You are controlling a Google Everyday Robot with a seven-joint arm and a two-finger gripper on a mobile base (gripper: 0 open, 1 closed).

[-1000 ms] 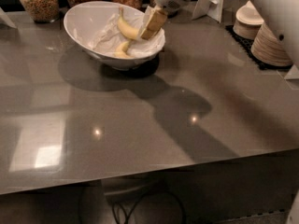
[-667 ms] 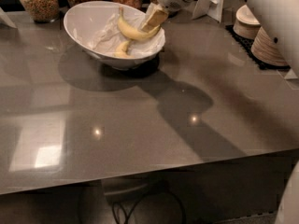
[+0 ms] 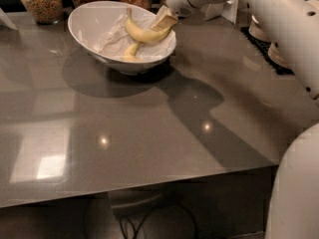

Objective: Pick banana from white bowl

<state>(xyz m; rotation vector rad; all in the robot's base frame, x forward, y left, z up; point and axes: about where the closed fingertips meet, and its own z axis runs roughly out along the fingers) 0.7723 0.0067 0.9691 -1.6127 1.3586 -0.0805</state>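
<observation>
Table [image 3: 149,133] is grey and glossy, with the white bowl [image 3: 79,31] up at its 11 o'clock, lined with crumpled paper [image 3: 112,36]. The banana [image 3: 139,34] is long, curved and bright yellow, over the bowl's 3 o'clock side. The gripper [image 3: 163,21] is open by its 3 o'clock end.

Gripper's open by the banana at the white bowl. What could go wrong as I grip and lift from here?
1. The gripper is open by one end of the banana only, so the long free end could swing or slip from the fingers as it rises.
2. That free end lies close over the crumpled paper and the smaller banana in the white bowl, so it might drag either one out.
</observation>
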